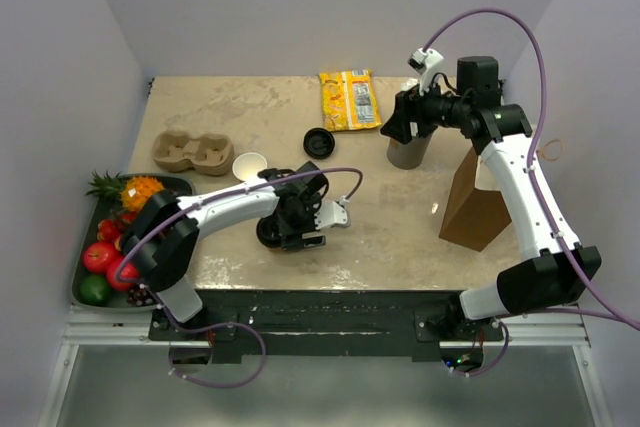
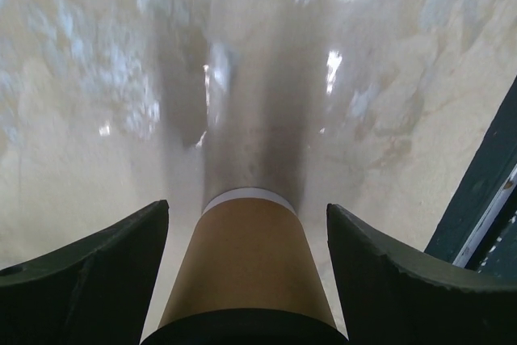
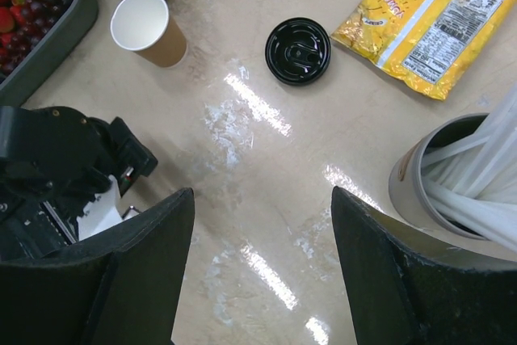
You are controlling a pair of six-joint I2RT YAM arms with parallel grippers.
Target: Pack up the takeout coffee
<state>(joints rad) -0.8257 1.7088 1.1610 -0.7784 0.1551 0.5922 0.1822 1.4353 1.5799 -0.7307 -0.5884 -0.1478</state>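
Note:
One kraft-brown cup (image 2: 246, 264) with its black lid on is held between the fingers of my left gripper (image 2: 248, 208). The fingers are closed on the sides of the cup. In the top view this lidded cup (image 1: 269, 233) is in my left gripper (image 1: 284, 229). The second cup (image 1: 249, 165), open and white inside, stands near the carrier; it also shows in the right wrist view (image 3: 145, 28). Its loose black lid (image 1: 318, 142) lies flat on the table, also seen in the right wrist view (image 3: 298, 50). My right gripper (image 1: 392, 130) (image 3: 262, 191) is open and empty, held above the table.
A moulded cardboard carrier (image 1: 192, 150) sits at the back left. A grey cup of straws (image 1: 408, 152) stands just under my right gripper. A brown paper bag (image 1: 475, 202) stands at the right, a yellow snack packet (image 1: 350, 99) lies at the back, and a fruit tray (image 1: 92, 209) is at the left edge.

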